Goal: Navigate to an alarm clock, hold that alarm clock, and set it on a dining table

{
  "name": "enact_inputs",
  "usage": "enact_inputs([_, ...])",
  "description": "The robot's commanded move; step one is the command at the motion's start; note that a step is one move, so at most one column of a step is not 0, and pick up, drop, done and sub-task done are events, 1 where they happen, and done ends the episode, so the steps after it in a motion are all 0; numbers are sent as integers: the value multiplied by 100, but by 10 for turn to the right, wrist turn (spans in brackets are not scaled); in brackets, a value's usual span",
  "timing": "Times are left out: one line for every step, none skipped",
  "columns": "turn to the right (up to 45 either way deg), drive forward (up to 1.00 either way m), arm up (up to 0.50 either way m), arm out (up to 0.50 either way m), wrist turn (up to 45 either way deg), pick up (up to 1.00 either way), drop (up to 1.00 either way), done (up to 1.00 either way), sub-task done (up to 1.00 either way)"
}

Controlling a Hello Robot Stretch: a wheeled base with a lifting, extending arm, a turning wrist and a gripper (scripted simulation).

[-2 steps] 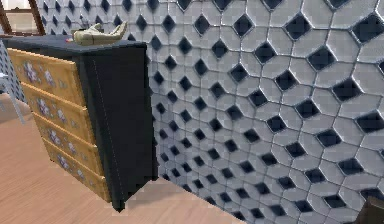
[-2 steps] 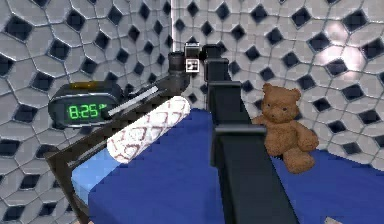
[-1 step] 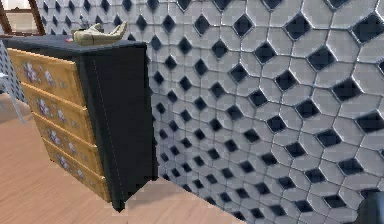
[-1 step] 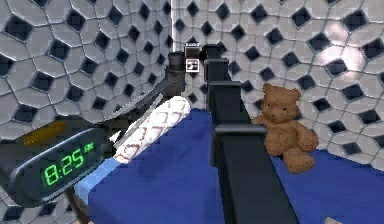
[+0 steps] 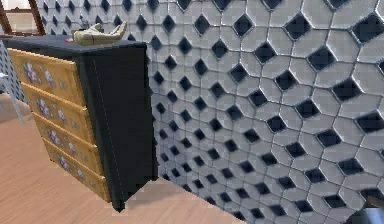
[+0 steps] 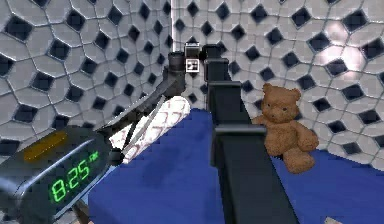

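Note:
A dark alarm clock [image 6: 48, 172] with green digits hangs tilted at the arm side view's lower left, in front of the wall and the bed's edge. The gripper [image 6: 112, 136] reaches down and left from the arm's far end to the clock and holds it clear of the bed. The arm [image 6: 240, 150] rises as a dark bar from the bottom edge, with its two white squares [image 6: 192, 66] at the top.
A blue bed [image 6: 180, 170] carries a white bolster pillow [image 6: 160, 120] and a brown teddy bear [image 6: 285, 125]. In the forward view, a dark dresser [image 5: 75, 100] with yellow drawers stands at the left against a patterned wall [image 5: 260, 100], a beige bowl [image 5: 98, 35] on top. Wooden floor [image 5: 40, 190] lies in front.

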Motion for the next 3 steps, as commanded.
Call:
enact_inputs([0, 0, 0, -38, 0, 0, 0, 0, 0])
enact_inputs([-450, 0, 0, 0, 0, 0, 0, 0, 0])
enact_inputs([-180, 0, 0, 0, 0, 0, 0, 0, 0])
